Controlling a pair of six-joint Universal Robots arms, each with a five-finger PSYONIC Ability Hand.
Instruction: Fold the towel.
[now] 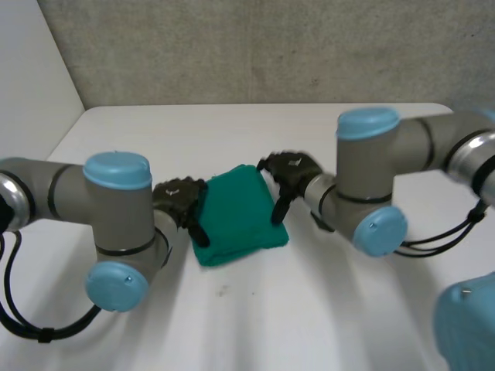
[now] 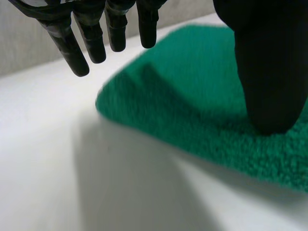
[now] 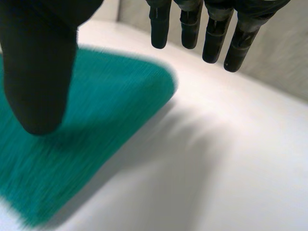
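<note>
Mid-frame towel point(image 1: 240, 215) looks soft, limp; I'd pinch its corners. My left hand point(image 1: 179, 199) and right hand point(image 1: 290, 171) flank it, both splayed, empty.

the left arm point(image 1: 69, 193) and right arm point(image 1: 421, 147) are thick grey tubes with rounded joints closed by glossy light-blue caps point(image 1: 116, 170). the left hand point(image 1: 179, 197) and right hand point(image 1: 290, 171) are black, with slim segmented fingers point(image 2: 91, 41) and a broad, blunt thumb point(image 2: 272, 72).
</note>
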